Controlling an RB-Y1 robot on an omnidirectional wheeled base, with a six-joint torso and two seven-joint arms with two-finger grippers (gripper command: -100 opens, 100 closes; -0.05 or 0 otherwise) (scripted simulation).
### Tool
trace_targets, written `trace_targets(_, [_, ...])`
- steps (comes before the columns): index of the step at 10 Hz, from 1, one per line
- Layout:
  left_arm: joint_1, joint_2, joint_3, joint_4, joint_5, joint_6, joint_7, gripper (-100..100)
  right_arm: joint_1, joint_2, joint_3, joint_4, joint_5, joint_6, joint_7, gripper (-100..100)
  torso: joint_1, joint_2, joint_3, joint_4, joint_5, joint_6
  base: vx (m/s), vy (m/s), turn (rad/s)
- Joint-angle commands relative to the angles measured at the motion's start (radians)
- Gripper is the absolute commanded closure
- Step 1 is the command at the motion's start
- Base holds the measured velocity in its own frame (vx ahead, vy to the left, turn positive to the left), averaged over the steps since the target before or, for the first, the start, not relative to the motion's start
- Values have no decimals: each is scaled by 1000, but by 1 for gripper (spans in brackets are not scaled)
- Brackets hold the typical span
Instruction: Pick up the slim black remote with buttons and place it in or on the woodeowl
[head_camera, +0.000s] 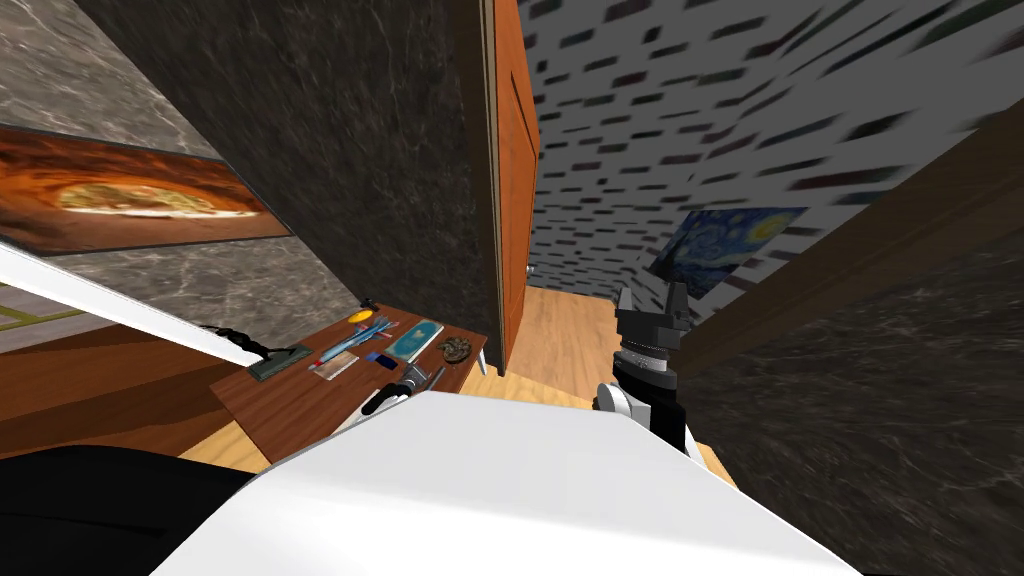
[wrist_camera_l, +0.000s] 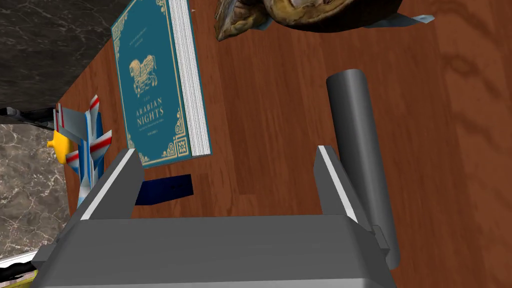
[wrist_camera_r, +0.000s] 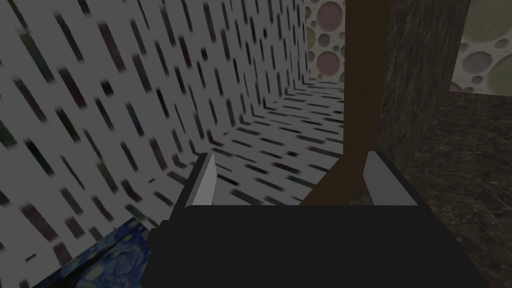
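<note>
Remote (wrist_camera_l: 167, 189), slim and dark, is lying flat on the wooden table (wrist_camera_l: 280, 125), with one end passing behind a finger of your left gripper (wrist_camera_l: 226, 151). Left to right, you are seeing:
- a red, white and blue toy plane (wrist_camera_l: 86, 150) lying outside that finger
- a teal "Arabian Nights" book (wrist_camera_l: 150, 85) just beyond the remote
- a brown bowl (wrist_camera_l: 360, 15) sitting farther on
- a grey cylinder (wrist_camera_l: 355, 145) lying beside the other finger

The left gripper is hovering wide open and gripping nothing. The right gripper (wrist_camera_r: 291, 156) is hanging well apart, also spread and empty.

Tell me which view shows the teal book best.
The left wrist view: the teal book lies close, cover and title legible. The head view shows it small on the table; the right wrist camera faces away.
</note>
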Motion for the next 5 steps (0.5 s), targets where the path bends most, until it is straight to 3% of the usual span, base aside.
trace_targets(1, [2,6,13,50,35,50,11,-100,0,0,0,0,0,0,0,0,0,0,0,0,0,0,62,4,-139])
trace_targets(2, [2,6,13,51,35,58,11,-100,0,0,0,0,0,0,0,0,0,-1,-1,0,0,0,56,10,-65])
trace_targets(5, [-13,22,15,133,101,139,31,-100,0,0,0,0,0,0,0,0,0,-1,-1,0,0,0,58,8,-104])
